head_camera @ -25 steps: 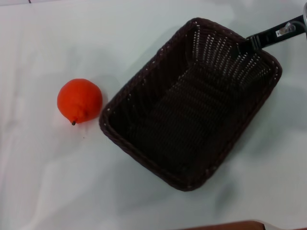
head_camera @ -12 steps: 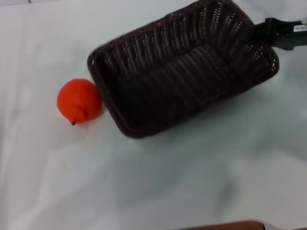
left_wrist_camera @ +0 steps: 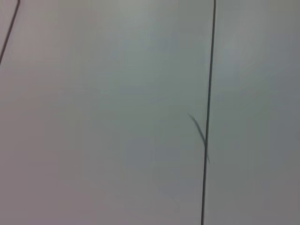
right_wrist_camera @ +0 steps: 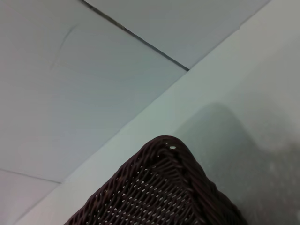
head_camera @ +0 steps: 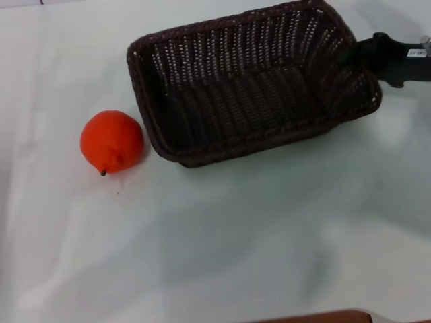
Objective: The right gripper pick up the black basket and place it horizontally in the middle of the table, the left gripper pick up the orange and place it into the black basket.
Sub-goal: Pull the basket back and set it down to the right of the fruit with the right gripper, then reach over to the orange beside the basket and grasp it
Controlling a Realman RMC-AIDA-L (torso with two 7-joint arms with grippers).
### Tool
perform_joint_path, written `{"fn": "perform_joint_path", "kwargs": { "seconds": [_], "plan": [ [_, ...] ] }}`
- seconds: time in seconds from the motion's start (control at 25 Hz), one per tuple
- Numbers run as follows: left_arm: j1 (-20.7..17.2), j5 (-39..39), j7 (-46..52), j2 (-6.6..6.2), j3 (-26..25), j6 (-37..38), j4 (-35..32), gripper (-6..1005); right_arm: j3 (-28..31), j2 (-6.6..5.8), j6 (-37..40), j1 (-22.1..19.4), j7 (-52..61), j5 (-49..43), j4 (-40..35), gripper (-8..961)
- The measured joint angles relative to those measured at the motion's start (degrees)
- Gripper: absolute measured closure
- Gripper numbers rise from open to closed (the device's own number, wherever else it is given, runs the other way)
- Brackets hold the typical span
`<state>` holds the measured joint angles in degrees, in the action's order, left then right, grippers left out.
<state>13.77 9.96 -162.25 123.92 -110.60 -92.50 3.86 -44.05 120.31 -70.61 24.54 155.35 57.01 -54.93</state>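
No legible text anywhere in these views.

The only marking is a small white label (head_camera: 416, 51) on the slim black arm segment behind the right claw (head_camera: 360, 55), seen in the head view at the right-hand end of the dark woven wicker basket (head_camera: 249, 84); its print is too small to read. The basket and the plain white tabletop (head_camera: 236, 242) carry no visible writing.

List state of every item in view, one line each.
Dark brown-black woven rectangular basket: empty, tilted, held at its right end, off the orange.
Small round orange-red fruit: resting on the table, untouched, outside the basket.
Right pincer: at the basket's right rim, gripping it.
Left pincer: not in view.
White table: carries the orange.
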Motion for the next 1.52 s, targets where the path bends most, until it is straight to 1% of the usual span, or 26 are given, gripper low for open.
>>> {"fn": "perform_joint_path", "kwargs": {
  "seconds": [0.16,0.32,0.52,0.56,0.68,0.76,0.88,1.0,1.08,1.2,1.28,1.44,1.52],
  "plan": [
    [0.3,0.0,0.0,0.00,0.6,0.3,-0.1,92,-0.3,-0.53,1.4,0.6,-0.2,1.8,3.8,733],
    [0.3,0.1,0.0,-0.05,1.9,0.9,-0.1,92,-0.6,-0.30,0.5,0.3,-0.8,2.6,4.9,707],
    [0.0,0.2,1.4,-0.61,4.6,2.1,0.0,93,-3.3,-0.18,-1.4,-0.8,-1.9,6.3,7.2,675],
    [0.0,0.1,2.9,-0.93,5.1,2.4,0.0,93,-3.4,-0.13,-2.2,-0.9,-2.0,6.6,7.3,669],
    [0.0,0.2,7.0,-2.14,7.8,3.7,0.1,93,-3.5,-0.05,-4.3,-1.3,-2.3,7.3,7.0,439],
    [0.0,0.2,8.0,-2.74,10.2,4.4,0.1,93,-3.4,-0.07,-4.8,-1.6,-2.5,7.8,6.6,403],
    [-0.1,0.2,8.1,-3.38,13.4,5.1,0.1,94,-2.8,-0.48,-5.2,-2.4,-3.5,9.4,5.9,349],
    [-0.4,0.1,9.0,-4.13,16.4,6.1,-0.2,94,-1.0,-0.80,-6.4,-2.8,-5.2,10.2,3.9,351],
    [-0.5,0.1,10.5,-4.81,18.6,7.1,-0.5,94,1.3,-0.87,-7.6,-2.9,-6.4,10.8,2.4,352],
    [-0.7,0.2,13.7,-6.32,23.5,9.8,-0.6,95,4.6,-0.91,-8.8,-2.9,-8.6,13.1,1.1,353],
    [-0.7,0.3,16.0,-7.30,27.3,11.6,-0.6,95,6.2,-1.20,-9.4,-2.9,-9.9,14.3,0.9,352],
    [0.5,2.7,19.8,-8.85,34.0,14.8,-0.7,96,9.4,-1.97,-9.7,-2.5,-11.2,14.7,1.1,351],
    [1.5,4.5,20.7,-9.44,36.2,15.3,-1.0,97,10.6,-2.26,-9.6,-2.3,-11.5,14.7,1.3,350]
  ]
}}
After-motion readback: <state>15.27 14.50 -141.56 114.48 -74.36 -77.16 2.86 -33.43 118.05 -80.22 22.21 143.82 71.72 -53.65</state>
